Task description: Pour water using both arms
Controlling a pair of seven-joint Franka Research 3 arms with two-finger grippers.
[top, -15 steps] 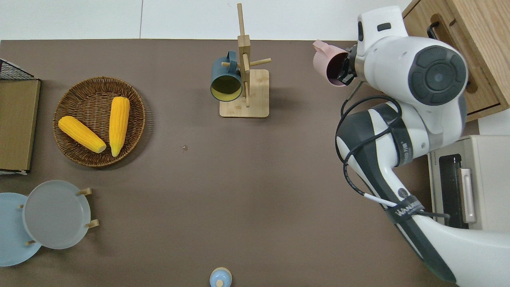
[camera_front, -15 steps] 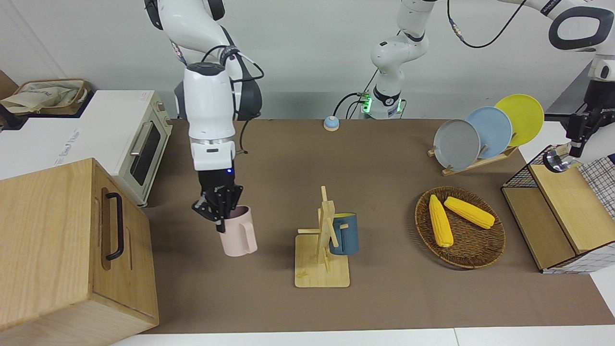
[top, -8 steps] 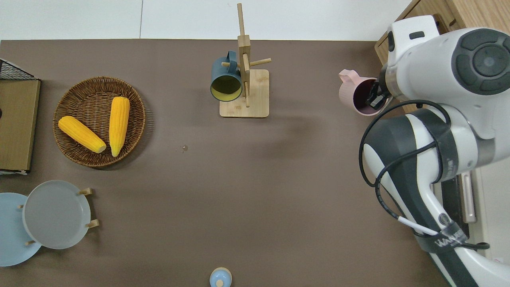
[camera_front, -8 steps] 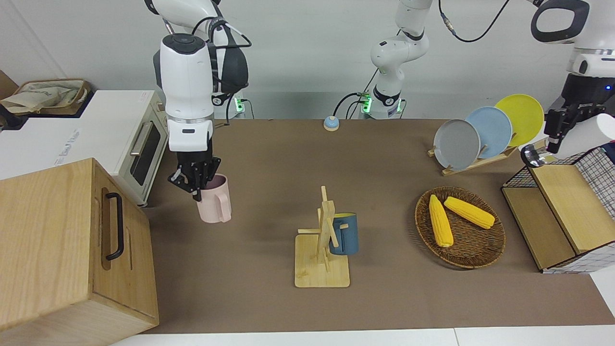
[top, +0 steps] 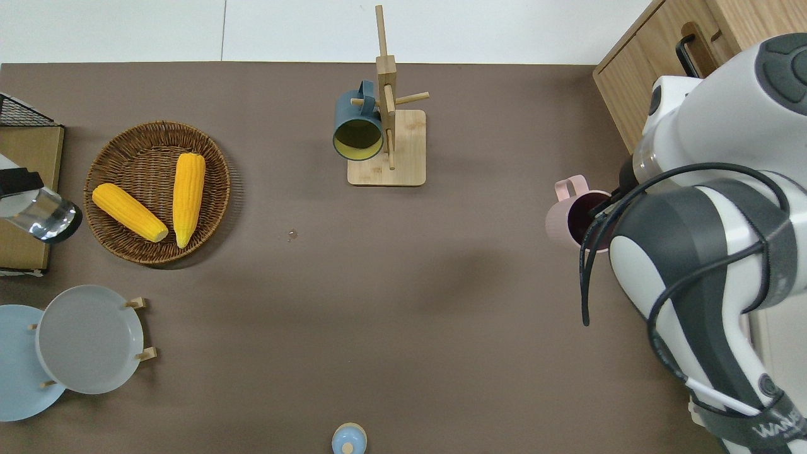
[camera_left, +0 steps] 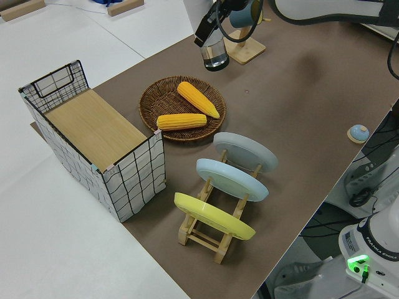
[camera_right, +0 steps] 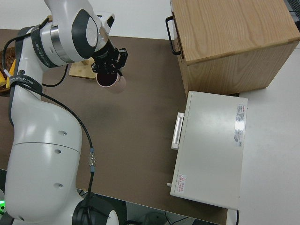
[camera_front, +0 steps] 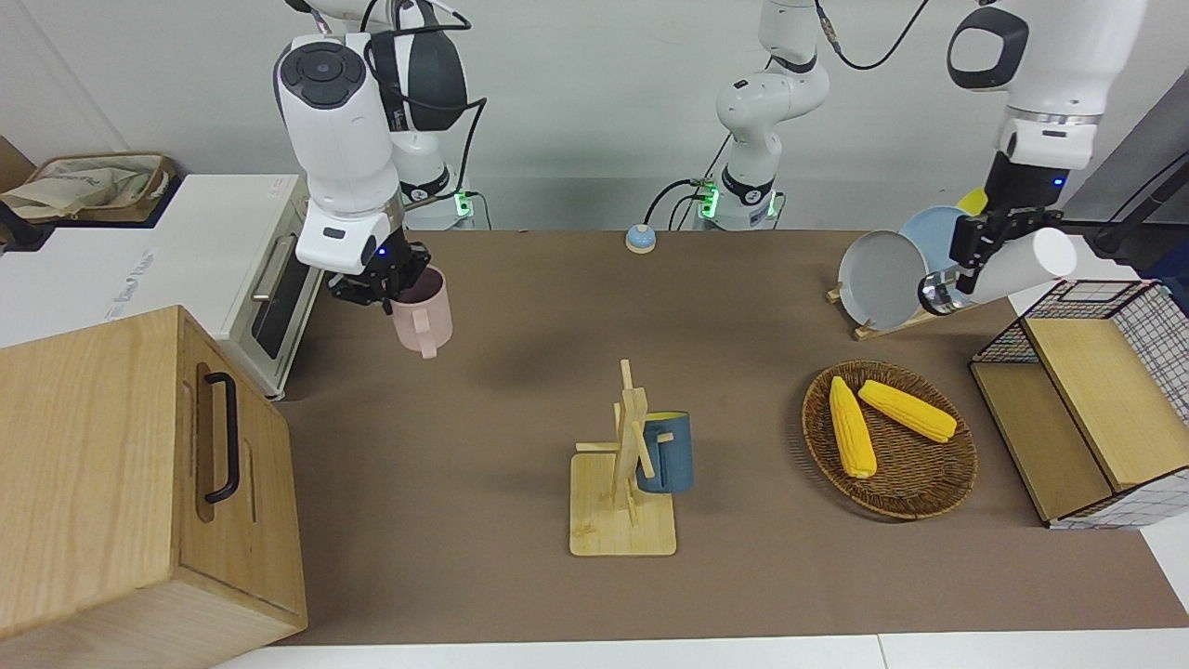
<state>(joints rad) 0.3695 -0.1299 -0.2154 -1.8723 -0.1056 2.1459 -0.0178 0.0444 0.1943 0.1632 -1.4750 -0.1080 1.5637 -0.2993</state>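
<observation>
Your two arms, both raised and loaded.
Your right pincer (camera_front: 390,283) points down, clamped on a held item; your left pincer (camera_front: 975,246) hangs from a near-vertical wrist, likewise clamped.

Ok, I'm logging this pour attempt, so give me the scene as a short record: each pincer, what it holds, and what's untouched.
right pincer: shut on pink mug, held upright in the air
left pincer: shut on white bottle, tilted, mouth down, beside wicker basket
blue mug: hanging on wooden mug rack
corn cobs: two, in wicker basket
</observation>
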